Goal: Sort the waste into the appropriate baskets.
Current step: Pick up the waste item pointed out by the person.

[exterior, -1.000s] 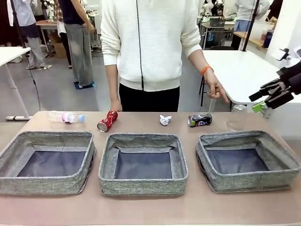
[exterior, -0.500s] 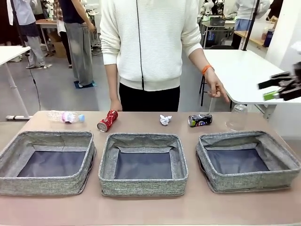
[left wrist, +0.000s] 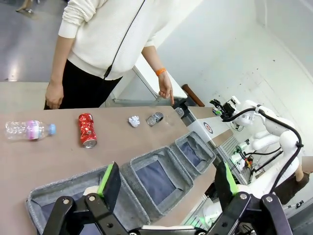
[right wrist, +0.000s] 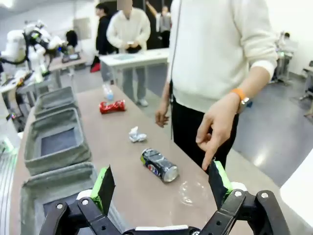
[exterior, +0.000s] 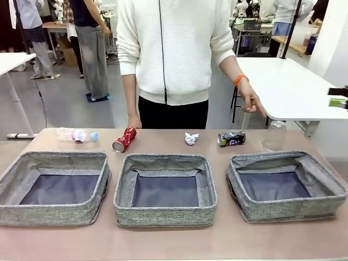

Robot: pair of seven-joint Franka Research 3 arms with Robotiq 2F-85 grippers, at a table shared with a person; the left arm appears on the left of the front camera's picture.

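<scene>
Left hand (left wrist: 166, 177): jaws fully apart, holding nothing. Right hand (right wrist: 160, 178): likewise wide open and empty.

Waste lies in a row on the worktop (exterior: 163, 239), behind the three grey baskets (exterior: 166, 159). From the left: blue-capped bottle (exterior: 76, 135), crushed red can (exterior: 124, 139), paper wad (exterior: 191, 138), dark can (exterior: 231, 138), clear cup (exterior: 273, 136).

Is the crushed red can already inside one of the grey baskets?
No, the crushed red can lies on the table, just beyond the far rim of the middle basket.
</scene>
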